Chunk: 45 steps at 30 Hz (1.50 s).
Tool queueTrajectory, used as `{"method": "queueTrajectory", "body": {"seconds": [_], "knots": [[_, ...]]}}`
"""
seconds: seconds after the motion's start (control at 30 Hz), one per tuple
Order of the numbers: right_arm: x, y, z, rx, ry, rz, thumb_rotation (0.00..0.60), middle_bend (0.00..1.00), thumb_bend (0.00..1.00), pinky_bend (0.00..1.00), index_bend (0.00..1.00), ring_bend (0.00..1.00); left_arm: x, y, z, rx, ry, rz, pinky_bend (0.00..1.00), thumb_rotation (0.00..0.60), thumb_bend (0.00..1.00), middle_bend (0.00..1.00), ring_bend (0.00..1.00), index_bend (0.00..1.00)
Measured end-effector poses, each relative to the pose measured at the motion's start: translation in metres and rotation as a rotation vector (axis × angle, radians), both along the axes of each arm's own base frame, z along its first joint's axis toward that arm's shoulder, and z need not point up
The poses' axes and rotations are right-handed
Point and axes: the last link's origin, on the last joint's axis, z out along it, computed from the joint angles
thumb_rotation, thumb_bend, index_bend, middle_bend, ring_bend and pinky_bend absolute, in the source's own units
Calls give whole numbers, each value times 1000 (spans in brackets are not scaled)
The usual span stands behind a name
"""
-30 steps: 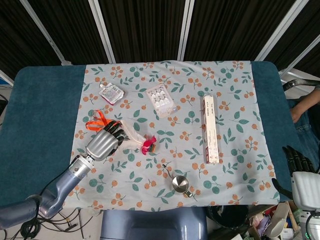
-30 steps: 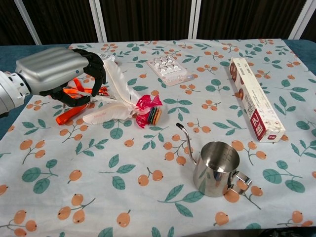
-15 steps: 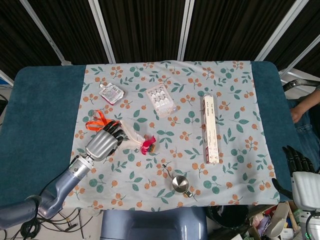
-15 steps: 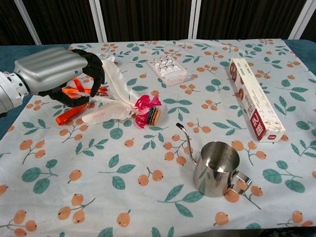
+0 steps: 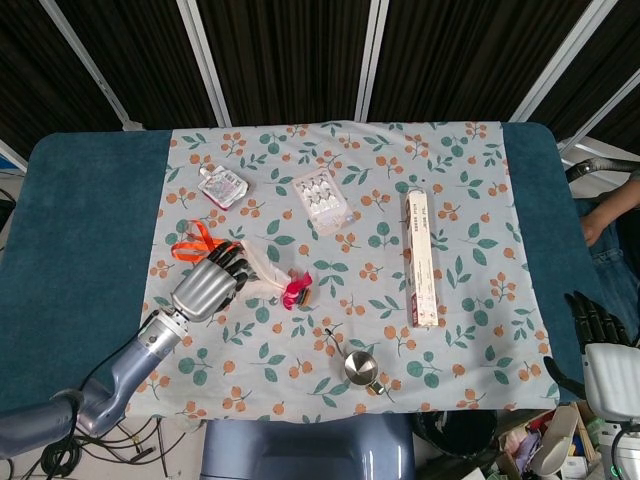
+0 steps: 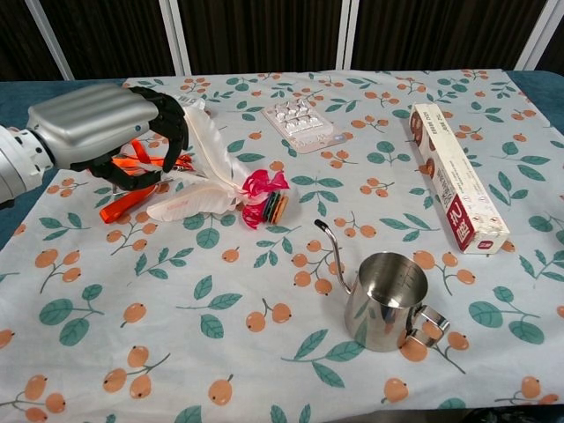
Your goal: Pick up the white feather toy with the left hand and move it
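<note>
Floral cloth (image 5: 470,190) over blue table (image 5: 80,240); bare blue margin on both sides. Long box (image 6: 456,176) flat near right edge of cloth. Left hand (image 6: 92,132) low at cloth's left side, fingers (image 6: 173,132) curled over the feather-tip end of white feather toy (image 6: 207,172), apparently closing for a lift; firm hold cannot be told. Toy's pink tassel end resting on cloth, orange ribbon (image 5: 190,243) under the hand. Steel pitcher (image 6: 388,302) near front edge, well apart. Blister pack (image 5: 320,197) and pouch (image 5: 222,185) farther back. Open cloth between toy and box: likely room for the move. Right hand (image 5: 600,345) off the table's right corner, fingers loosely apart, empty.
</note>
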Motion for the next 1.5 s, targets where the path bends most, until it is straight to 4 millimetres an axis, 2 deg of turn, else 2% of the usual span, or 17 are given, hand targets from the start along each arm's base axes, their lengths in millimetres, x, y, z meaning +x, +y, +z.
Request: {"method": "queueTrajectory", "body": {"seconds": [0.23,0.63,1.17,1.5], "knots": [[0,0,0,0,0,1,600,61,155,158,43,97,9,3,1,7,1,-19,160,600,438,332,141,591],[1,0,0,2,-2,6,600,61,156,158,43,97,41,7,4,23,23,-99,160,600,439,332,141,591],[2,1,-1,2,-5,11,600,61,156,158,42,97,107,-2,-6,15,87,-262,167,600,438,331,141,591],[2,1,-1,4,-5,12,600,61,155,158,42,97,136,-18,-18,-13,107,-331,168,600,438,327,141,590]]}}
